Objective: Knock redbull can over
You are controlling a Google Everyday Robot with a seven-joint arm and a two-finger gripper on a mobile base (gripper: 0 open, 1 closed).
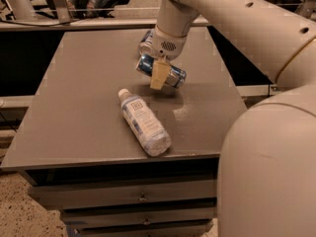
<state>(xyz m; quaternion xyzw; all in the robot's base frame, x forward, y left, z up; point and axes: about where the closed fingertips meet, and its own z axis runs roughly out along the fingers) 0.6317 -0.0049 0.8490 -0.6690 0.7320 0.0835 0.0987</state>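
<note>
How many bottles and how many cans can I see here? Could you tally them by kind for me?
Bottles: 1, the clear plastic bottle with a white cap, lying on its side on the grey table.
Cans: 2, the blue and silver metal can, tilted and gripped by the robot's gripper above the table's far half, and another can on the table just behind it.
Total: 3.
</note>
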